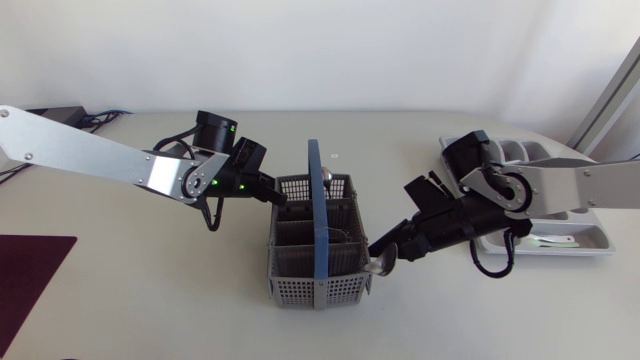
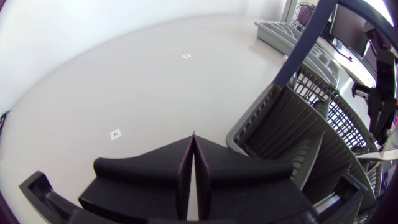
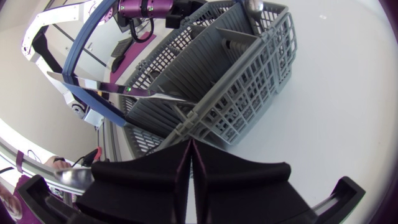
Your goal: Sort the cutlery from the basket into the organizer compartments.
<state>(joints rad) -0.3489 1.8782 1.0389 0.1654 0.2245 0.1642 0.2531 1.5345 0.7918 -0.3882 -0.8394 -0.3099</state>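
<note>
Pale, matte bench (image 1: 150, 300) under soft, even light, filling most of the frame; plain white wall (image 1: 300, 50) across the top; dark maroon mat (image 1: 25, 275) at lower left.

Left pincer (image 1: 283, 199) fingers pressed together; right pincer (image 1: 383, 249) seemingly likewise; both pointing inward, toward each other.

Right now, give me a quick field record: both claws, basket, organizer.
left claw: shut, nothing between fingers, at basket's corner
right claw: shut beside spoon, just outside basket
basket: grey, blue handle raised, second spoon standing inside
organizer: partly under right arm, white utensil in one compartment
</note>
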